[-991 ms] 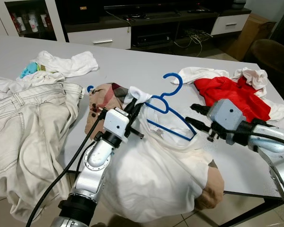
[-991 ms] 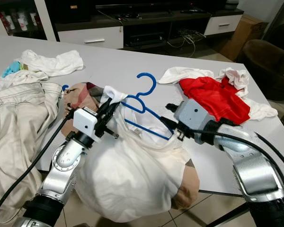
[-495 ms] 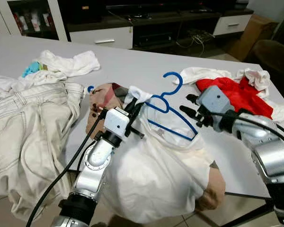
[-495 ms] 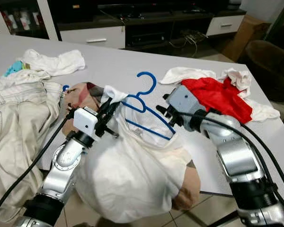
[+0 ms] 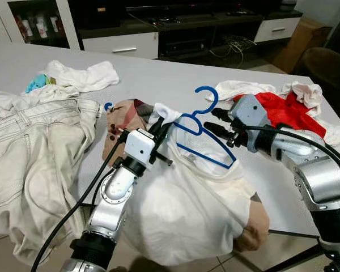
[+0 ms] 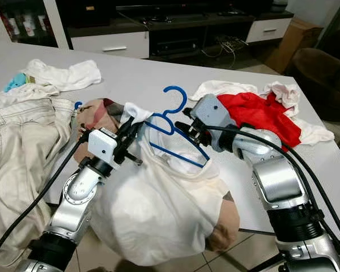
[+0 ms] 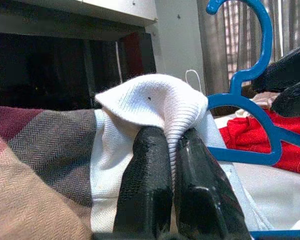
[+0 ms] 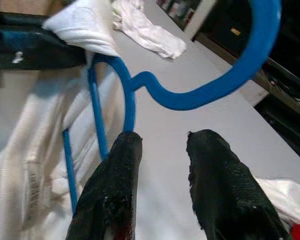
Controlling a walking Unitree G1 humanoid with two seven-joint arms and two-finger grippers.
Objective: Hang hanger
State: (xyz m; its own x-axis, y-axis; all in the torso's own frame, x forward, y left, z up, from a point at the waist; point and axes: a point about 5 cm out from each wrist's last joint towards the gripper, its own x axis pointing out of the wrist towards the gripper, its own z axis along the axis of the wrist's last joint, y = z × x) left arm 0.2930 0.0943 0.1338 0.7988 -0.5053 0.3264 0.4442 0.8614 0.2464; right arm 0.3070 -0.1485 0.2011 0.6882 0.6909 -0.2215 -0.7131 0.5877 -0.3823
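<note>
A grey table (image 5: 158, 79) spans the scene, with a dark media unit on the floor beyond its far edge. Pale jeans (image 5: 28, 158) cover its left side and spill over the near edge. A white garment (image 5: 187, 198) with a brown checked lining bulges over the near edge at the centre. A red cloth (image 5: 286, 110) lies on white rags at the right, and a white rag (image 5: 79, 76) lies at the far left.

The blue hanger (image 5: 201, 127) lies on the white garment's collar area, its hook pointing to the far side.

The left gripper (image 7: 172, 165) is clamped on a fold of the garment's white ribbed collar (image 7: 155, 102), just left of the hanger. The right gripper (image 8: 160, 150) sits just right of the hanger's neck with its fingers parted; one finger (image 8: 117, 170) appears to touch the hanger's wire, though contact is hard to confirm.
</note>
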